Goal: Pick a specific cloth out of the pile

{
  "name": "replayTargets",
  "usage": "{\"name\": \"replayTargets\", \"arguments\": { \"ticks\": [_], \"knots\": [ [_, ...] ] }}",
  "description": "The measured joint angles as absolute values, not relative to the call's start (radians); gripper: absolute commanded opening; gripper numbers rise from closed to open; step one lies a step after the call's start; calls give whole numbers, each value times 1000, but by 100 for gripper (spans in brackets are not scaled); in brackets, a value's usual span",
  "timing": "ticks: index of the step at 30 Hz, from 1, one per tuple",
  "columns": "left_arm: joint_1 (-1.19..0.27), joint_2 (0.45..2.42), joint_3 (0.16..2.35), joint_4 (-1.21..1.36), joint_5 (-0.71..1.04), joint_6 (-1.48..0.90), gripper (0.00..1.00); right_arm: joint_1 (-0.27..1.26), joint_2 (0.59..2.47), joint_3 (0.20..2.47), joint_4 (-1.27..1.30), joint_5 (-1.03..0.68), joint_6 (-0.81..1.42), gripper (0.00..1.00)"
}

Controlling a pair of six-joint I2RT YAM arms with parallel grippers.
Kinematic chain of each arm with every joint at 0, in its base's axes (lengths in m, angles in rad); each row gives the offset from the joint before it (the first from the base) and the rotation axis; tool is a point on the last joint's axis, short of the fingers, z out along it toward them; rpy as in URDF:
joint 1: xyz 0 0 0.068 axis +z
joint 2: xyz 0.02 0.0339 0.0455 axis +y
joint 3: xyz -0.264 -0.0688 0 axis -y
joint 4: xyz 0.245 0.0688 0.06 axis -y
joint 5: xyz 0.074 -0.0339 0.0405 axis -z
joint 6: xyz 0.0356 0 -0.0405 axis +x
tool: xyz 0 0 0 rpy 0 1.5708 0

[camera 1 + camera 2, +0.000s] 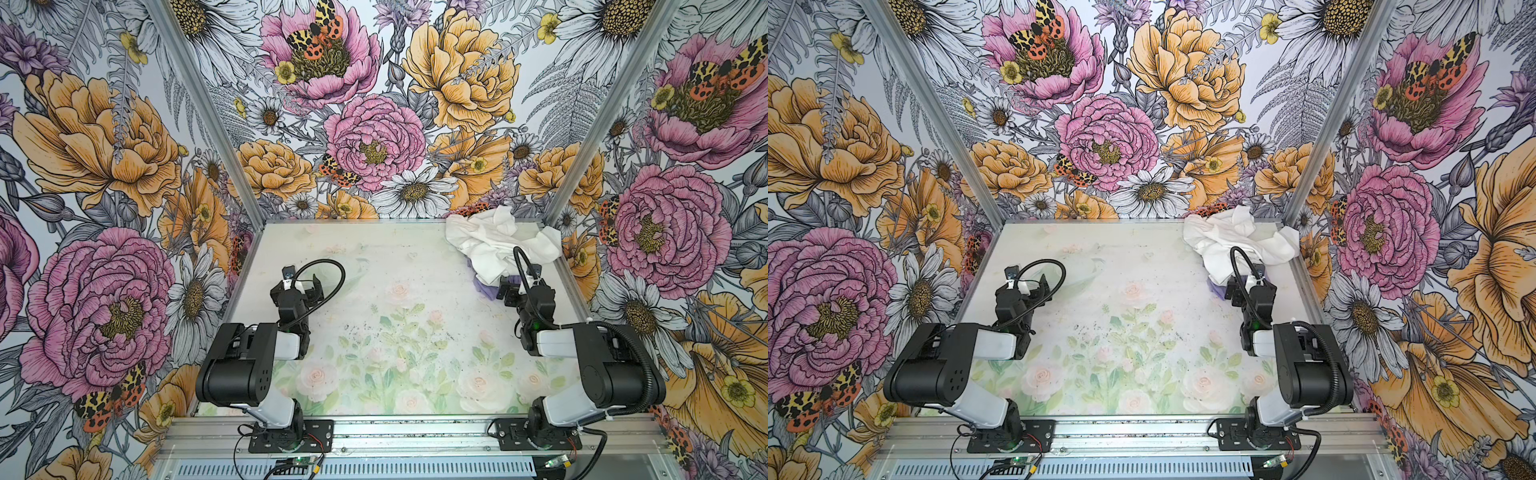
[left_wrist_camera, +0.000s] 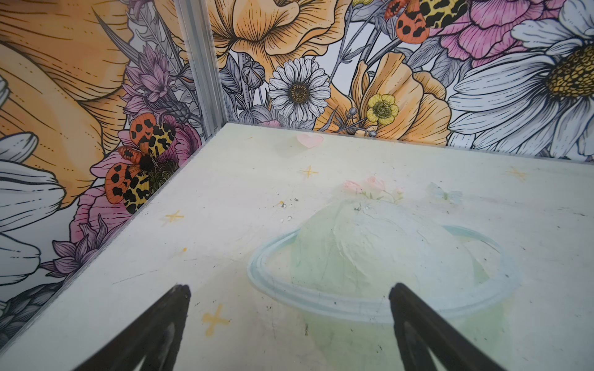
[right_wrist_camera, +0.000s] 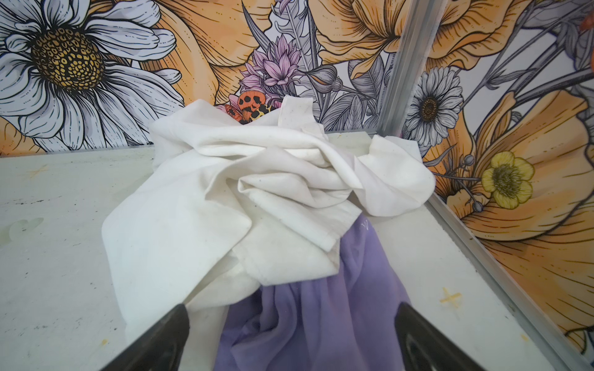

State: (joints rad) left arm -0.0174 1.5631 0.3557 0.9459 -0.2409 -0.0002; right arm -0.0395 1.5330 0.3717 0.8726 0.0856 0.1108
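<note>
The pile (image 1: 498,239) (image 1: 1235,241) of white cloths lies crumpled in the far right corner of the table, touching the back wall. The lavender cloth (image 3: 321,314) pokes out from under the pile's near edge, with a small white mark near its top; in both top views only a sliver of it (image 1: 484,287) (image 1: 1216,289) shows. My right gripper (image 1: 508,286) (image 1: 1234,286) (image 3: 291,313) is open, with one finger on each side of the lavender fabric. My left gripper (image 1: 311,286) (image 1: 1042,286) (image 2: 289,289) is open over bare table on the left, holding nothing.
Flower-printed walls close in the table (image 1: 395,291) on three sides. An aluminium post (image 1: 569,187) and side rail (image 3: 501,273) run right beside the pile. Both arm bases sit on the front rail (image 1: 415,432).
</note>
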Motion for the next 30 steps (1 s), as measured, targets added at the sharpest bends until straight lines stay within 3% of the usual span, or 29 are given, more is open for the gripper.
{"name": "replayTargets", "arguments": {
  "ticks": [6, 12, 19, 24, 30],
  "knots": [
    [-39, 1487, 294, 975, -253, 7, 99, -26, 1401, 371, 757, 94, 104, 99],
    [-144, 1100, 282, 758, -331, 6, 99, -23, 1052, 395, 547, 109, 150, 100],
    [-272, 793, 394, 446, -343, -88, 99, -24, 833, 433, 347, 64, 308, 99],
    [-346, 753, 562, 199, -243, -155, 99, -81, 794, 402, 298, -14, 491, 98],
    [-379, 777, 753, -91, -55, -147, 99, -243, 937, 387, 264, -152, 734, 88]
  ]
}}
